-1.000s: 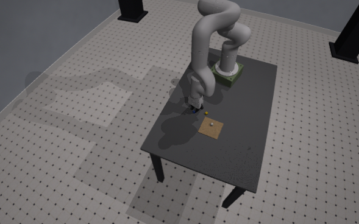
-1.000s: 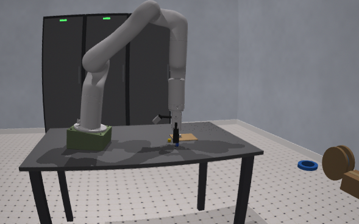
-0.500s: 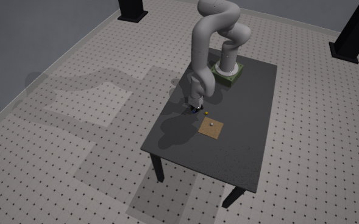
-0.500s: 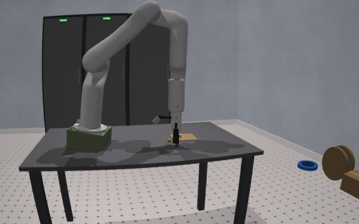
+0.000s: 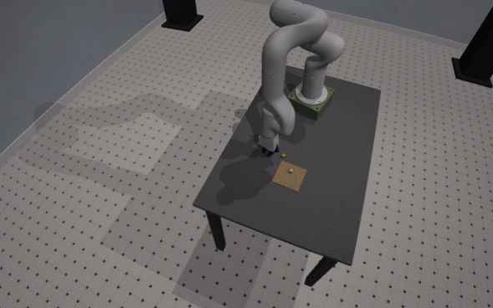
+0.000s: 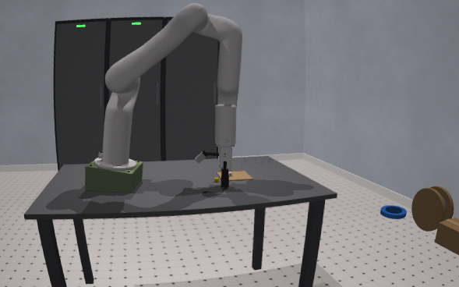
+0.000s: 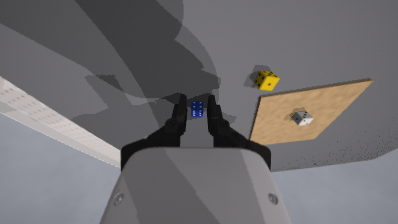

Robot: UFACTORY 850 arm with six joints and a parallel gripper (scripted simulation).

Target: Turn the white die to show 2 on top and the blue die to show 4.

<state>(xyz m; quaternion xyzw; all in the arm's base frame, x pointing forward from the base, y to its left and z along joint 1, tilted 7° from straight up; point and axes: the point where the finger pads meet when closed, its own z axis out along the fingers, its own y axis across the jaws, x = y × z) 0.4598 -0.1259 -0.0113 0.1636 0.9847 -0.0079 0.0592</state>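
Note:
The blue die (image 7: pixel 196 109) lies on the dark table, off the mat, between the fingers of my gripper (image 7: pixel 197 103). The fingers stand part open around it, with a thin gap on each side, and their tips are down at the table (image 6: pixel 224 188). The die's upper face shows six pips. The white die (image 7: pixel 302 118) sits on the tan mat (image 7: pixel 320 107), to the right of the gripper. The yellow die (image 7: pixel 266 80) lies on the table just off the mat's far corner. In the top view I see the blue die (image 5: pixel 266 153), the yellow die (image 5: pixel 283 155) and the white die (image 5: pixel 290 171).
The arm's green base block (image 5: pixel 311 100) stands at the far end of the table. The table's left edge runs close beside the gripper. On the floor to the right are a blue ring (image 6: pixel 393 211), a wooden spool (image 6: pixel 432 203) and a cardboard box (image 6: pixel 458 235).

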